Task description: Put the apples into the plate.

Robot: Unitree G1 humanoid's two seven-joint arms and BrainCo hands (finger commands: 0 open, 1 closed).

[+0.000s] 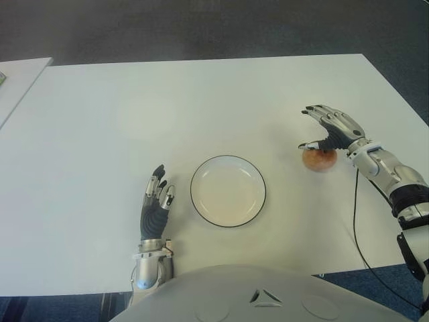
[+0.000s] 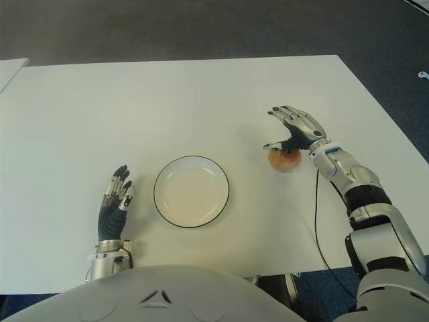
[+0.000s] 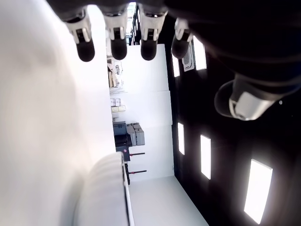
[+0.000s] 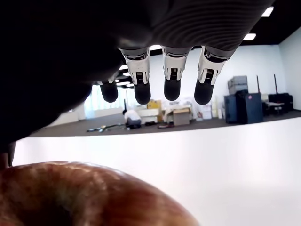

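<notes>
So far nothing is sitting in the plate (image 1: pixel 228 191): its pale inside is showing bare within the dark rim, and the only apple (image 1: pixel 320 159) in view is lying on the white table (image 1: pixel 201 100), off to the plate's right and clearly apart from it. The task is therefore only starting, with the grasp, the carry and the release all left to do.

The right hand (image 1: pixel 332 127) is hovering over the apple with its fingers (image 4: pixel 172 80) stretched out straight beyond the fruit, not curling around it. In the eye views the thumb tip seems to be touching the top of the apple, but the hand is not gripping anything yet. The right wrist view is showing the apple's reddish skin close beneath the palm.

The left hand (image 1: pixel 155 204) is showing just left of the plate, fingers extended and relaxed, holding nothing.

Between apple and plate the tabletop is offering no obstacle. A thin black cable (image 1: pixel 362 235) is trailing from the right forearm across the table's near edge, outside the likely path.
</notes>
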